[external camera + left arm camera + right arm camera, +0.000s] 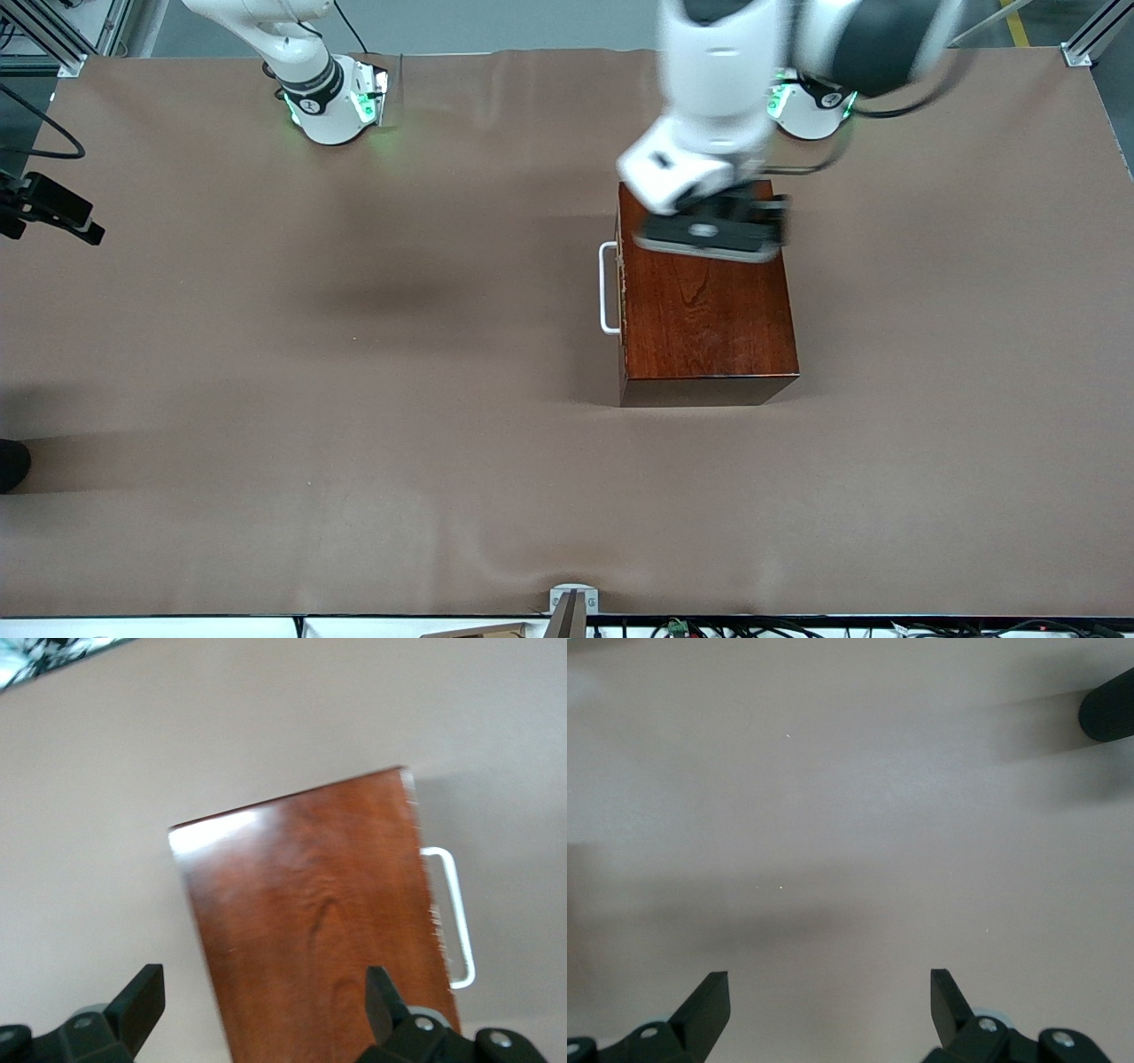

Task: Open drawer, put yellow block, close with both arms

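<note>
Mahogany box (pixel 704 301) on brown table (pixel 354 399), drawer (pixel 623 292) shut, white handle (pixel 608 288) facing right arm's end. Left gripper (pixel 266 1005) over box top, fingers (pixel 140 997) spread wide, nothing btwn. Right gripper (pixel 830 1005) over bare table, fingers (pixel 707 1001) wide, empty. Yellow block not visible.

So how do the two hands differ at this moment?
The left hand hangs over the wooden box, above the end nearest the arm bases; the right hand is over bare table. The left wrist view shows the closed drawer's white handle; the right wrist view shows bare table and a black cylindrical object. Both hands are open and empty.
</note>
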### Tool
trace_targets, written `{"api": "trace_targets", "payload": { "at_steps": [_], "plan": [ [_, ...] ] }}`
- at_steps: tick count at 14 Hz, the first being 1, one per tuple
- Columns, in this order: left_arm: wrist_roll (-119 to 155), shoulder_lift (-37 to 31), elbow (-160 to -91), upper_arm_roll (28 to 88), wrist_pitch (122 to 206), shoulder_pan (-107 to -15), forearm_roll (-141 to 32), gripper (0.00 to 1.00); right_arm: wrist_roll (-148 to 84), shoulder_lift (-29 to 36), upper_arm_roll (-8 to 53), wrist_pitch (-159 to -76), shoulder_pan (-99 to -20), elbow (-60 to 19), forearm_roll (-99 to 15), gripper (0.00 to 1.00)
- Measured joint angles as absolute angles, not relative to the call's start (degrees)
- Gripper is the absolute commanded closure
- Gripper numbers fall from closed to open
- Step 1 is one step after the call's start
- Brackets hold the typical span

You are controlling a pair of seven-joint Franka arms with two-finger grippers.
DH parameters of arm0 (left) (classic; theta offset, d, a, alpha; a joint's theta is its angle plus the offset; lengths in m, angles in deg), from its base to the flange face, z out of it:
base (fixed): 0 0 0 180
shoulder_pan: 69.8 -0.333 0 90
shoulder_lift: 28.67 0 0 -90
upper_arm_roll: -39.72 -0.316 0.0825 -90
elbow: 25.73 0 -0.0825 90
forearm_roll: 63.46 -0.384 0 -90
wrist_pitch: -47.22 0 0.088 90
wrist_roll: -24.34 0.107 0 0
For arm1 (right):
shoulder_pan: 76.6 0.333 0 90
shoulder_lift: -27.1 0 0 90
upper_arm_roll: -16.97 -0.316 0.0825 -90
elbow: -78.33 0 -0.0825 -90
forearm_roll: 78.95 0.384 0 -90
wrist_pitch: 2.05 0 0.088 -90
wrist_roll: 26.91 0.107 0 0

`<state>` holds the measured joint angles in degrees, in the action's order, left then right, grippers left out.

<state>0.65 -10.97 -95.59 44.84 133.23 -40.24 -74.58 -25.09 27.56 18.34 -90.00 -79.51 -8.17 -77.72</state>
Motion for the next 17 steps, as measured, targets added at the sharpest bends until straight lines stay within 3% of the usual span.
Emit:
{"api": "trace_targets", "payload": {
  "at_steps": [7, 13, 17],
  "plan": [
    [10.49, -16.45, -100.87, 44.72, 132.69, -61.30, -65.69, 0.00, -25.09, 27.49, 18.48, -88.71, -79.59, -8.18, -77.72, 0.00],
    [13.40, -28.00, -118.22, 41.84, 140.02, -62.83, -63.69, 0.00, -25.09, 27.48, 18.41, -88.70, -79.58, -8.18, -77.72, 0.00],
    [18.95, -30.13, -120.86, 40.98, 141.24, -64.86, -63.64, 0.00, -25.09, 27.48, 18.41, -88.69, -79.58, -8.18, -77.72, 0.00]
  ]
}}
